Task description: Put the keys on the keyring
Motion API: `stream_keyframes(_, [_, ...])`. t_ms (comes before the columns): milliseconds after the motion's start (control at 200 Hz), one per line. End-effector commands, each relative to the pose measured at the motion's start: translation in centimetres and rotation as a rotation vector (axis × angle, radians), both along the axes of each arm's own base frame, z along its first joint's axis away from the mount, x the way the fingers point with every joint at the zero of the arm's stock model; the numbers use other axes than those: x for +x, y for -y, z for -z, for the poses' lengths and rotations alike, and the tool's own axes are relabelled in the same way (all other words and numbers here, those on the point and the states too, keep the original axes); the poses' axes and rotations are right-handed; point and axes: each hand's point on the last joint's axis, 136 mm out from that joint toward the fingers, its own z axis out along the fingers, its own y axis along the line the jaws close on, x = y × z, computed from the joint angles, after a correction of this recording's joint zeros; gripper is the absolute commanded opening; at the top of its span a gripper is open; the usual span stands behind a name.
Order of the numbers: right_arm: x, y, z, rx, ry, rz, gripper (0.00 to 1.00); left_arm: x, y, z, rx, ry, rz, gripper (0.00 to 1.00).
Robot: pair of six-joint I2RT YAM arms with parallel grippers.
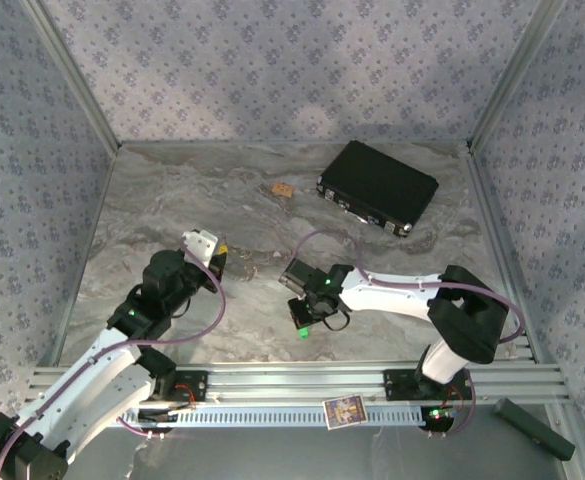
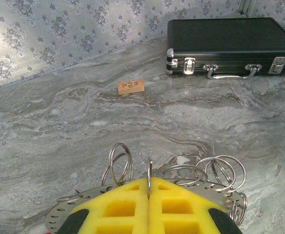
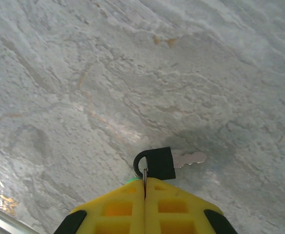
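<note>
The case [image 1: 377, 187] lay at the back right of the table [image 1: 172, 200]; the wooden block [image 1: 283, 189] lay just to its left, apart from it; both sat well behind the grippers. The left gripper [image 1: 219, 263] stood left of centre; the right gripper [image 1: 305, 323] stood to its right, apart from it and nearer the front rail [image 1: 272, 381]; a card [image 1: 344, 411] lay on that rail. The keyring [image 2: 59, 217] hung from the left fingertips, its split rings ahead of them, one ring upright between the closed jaws. The key [image 3: 157, 163] lay on the table just ahead of the right fingertips, blade pointing right in the right wrist view; a thin ring ran from its head into the closed jaws.
</note>
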Motion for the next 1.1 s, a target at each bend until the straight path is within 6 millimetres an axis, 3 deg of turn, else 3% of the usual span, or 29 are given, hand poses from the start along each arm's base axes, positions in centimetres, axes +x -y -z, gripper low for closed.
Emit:
stream_keyframes(0, [-0.4,0.9,0.7,-0.044,-0.019,-0.024,0.0,0.3,0.4,-1.8,-0.036,0.055,0.015,0.0])
stream_keyframes(385, [-0.1,-0.3,1.5,-0.039,-0.043,-0.025,0.0,0.2,0.4,-1.7,-0.03,0.055,0.017,0.0])
stream_keyframes(460, [-0.1,-0.3,1.5,-0.038,-0.046,-0.023,0.09,0.2,0.4,-1.7,-0.03,0.057,0.016,0.0])
stream_keyframes(560, [0.0,-0.3,1.5,-0.038,-0.045,-0.018,0.13,0.2,0.4,-1.7,-0.029,0.057,0.018,0.0])
stream_keyframes(1094, [0.4,-0.5,1.4,-0.035,-0.043,-0.015,0.13,0.2,0.4,-1.9,-0.031,0.06,0.019,0.0])
